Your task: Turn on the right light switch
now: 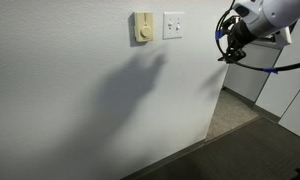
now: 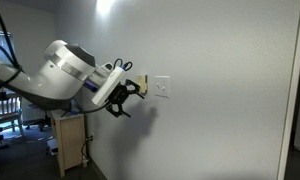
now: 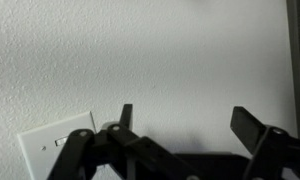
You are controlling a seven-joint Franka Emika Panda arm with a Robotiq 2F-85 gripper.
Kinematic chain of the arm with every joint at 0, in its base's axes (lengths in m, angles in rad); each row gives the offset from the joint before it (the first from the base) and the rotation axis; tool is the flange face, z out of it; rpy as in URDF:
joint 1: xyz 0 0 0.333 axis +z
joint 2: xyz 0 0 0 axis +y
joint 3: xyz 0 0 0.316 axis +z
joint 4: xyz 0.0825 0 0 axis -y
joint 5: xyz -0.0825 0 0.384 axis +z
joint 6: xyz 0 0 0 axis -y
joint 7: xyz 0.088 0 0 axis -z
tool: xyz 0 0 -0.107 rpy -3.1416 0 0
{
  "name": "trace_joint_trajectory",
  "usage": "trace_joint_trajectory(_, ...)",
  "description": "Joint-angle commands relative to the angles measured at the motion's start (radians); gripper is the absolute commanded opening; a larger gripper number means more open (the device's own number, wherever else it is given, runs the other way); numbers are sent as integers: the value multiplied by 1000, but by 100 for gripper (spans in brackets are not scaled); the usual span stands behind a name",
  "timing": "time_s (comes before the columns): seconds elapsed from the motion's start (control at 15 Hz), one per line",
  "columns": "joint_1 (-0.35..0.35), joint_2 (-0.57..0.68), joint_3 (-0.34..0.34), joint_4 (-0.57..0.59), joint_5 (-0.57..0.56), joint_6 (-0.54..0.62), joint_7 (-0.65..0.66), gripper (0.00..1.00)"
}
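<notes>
Right switch (image 1: 178,25) sits high on the white wall (image 1: 70,110): it's the right-hand toggle in a glossy plate (image 1: 173,25), just beside a cream knob box (image 1: 142,27). Too small to tell whether it's up or down. Arm (image 2: 60,75) hangs out in front of the wall, jaws spread wide apart, gripping nothing, near the plate but clear of it. Wall's lightly textured and carries a big soft shadow (image 1: 130,85). Grey carpet (image 1: 230,135) below, wooden stand (image 2: 70,140) behind the arm.
</notes>
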Motion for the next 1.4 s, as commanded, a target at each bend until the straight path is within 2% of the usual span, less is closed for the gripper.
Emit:
trace_joint_trajectory(0.0,-24,79,2,87,-110,62,17,100)
trace_joint_trajectory(0.27,-37,141,-17,171,-237,119,-11,100)
trace_joint_trajectory(0.4,-42,187,-43,204,-255,188,-56,100)
trace_joint_trajectory(0.6,-42,260,-85,250,-198,312,-151,100)
trace_joint_trajectory(0.67,-7,283,-126,265,-171,332,-192,100)
trace_joint_trajectory(0.73,-35,305,-107,280,-141,359,-234,100)
trace_joint_trajectory(0.93,-5,342,-140,354,-101,347,-290,100)
trace_joint_trajectory(1.0,-24,346,-126,403,-155,335,-232,100)
trace_joint_trajectory(1.13,-17,352,-130,469,-206,322,-167,100)
trace_joint_trajectory(1.2,-20,325,-122,396,-153,328,-212,100)
trace_joint_trajectory(1.33,-20,328,-122,441,-175,326,-185,100)
